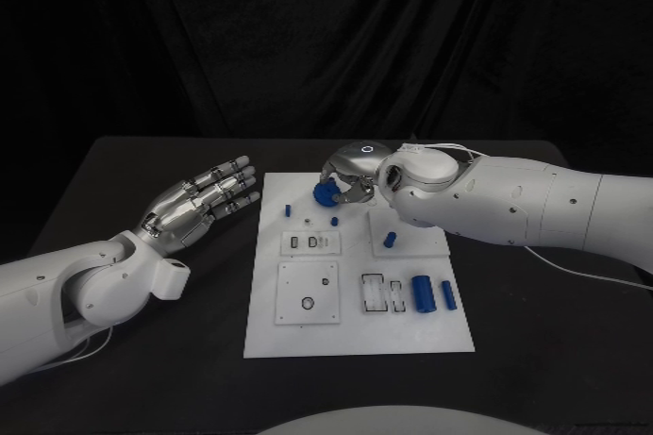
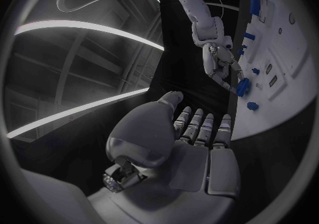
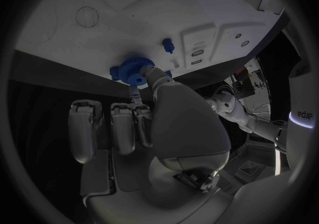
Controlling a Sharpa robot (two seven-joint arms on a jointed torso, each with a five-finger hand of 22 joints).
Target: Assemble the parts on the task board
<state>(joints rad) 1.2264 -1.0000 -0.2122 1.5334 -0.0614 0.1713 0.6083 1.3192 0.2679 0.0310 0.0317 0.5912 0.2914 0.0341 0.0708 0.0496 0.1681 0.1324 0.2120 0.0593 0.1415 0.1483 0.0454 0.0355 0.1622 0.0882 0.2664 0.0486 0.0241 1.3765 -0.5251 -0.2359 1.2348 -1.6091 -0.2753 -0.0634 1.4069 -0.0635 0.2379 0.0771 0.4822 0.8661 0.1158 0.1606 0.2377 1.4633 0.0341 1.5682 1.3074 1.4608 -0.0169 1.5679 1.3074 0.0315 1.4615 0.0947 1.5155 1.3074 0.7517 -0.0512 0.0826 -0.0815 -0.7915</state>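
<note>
**Right hand holds a blue gear at the far edge of the task board**

The black table (image 1: pixel 150 171) carries the white task board (image 1: pixel 357 336) at its middle, a long plate running away from the robot. The right arm (image 1: pixel 544 213) reaches in across the board's far right corner. The left arm (image 1: pixel 68 293) lies over the table to the left of the board.

The left hand (image 1: pixel 202 197) hovers just beside the board's far left edge, palm sideways, fingers straight and apart, grasping nothing. The right hand (image 1: pixel 357 175) is over the board's far edge and grips a blue gear (image 1: pixel 326 193) between thumb and fingers; in the right wrist view the gear (image 3: pixel 133 69) sits at the fingertips, close to the board's surface, though whether it touches the board cannot be told.

On the near right of the board two blue cylinders (image 1: pixel 424 292) lie side by side, next to narrow rectangular slots (image 1: pixel 373 292). A smaller blue peg (image 1: pixel 391 238) sits on the raised square plate behind them. Two small blue pins (image 1: pixel 289 209) stand near the far left part of the board, close to the gear.
</note>
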